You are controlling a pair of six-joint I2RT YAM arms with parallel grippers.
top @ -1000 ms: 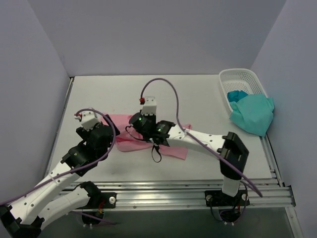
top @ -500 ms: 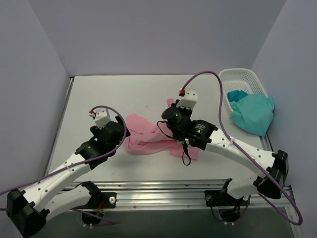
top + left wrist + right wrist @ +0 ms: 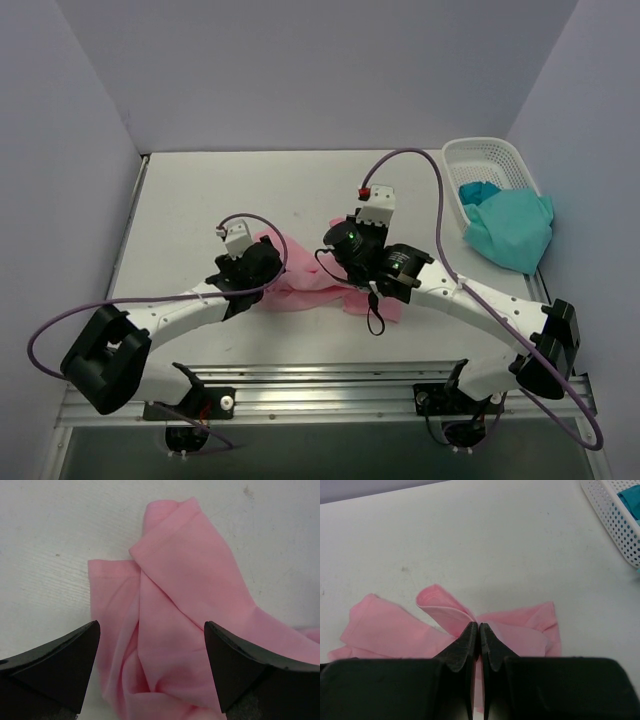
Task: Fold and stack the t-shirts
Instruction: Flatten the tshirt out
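Right claw (image 3: 479, 628), pinching the pink shirt (image 3: 296, 290), is dragging it nearer the basket (image 3: 480, 146), and it is bunching instead of flattening; left claw (image 3: 151, 640) is following, gaping wide, holding nothing.

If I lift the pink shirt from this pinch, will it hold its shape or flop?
Likely floppy: the pink t-shirt lies in soft creases and bunches where the right gripper pinches it. Probably light, being thin cloth. Unheld parts would likely hang and trail.

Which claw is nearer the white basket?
Right. The right claw pinches the pink t-shirt mid-table, left of the basket; the left claw hovers farther left.
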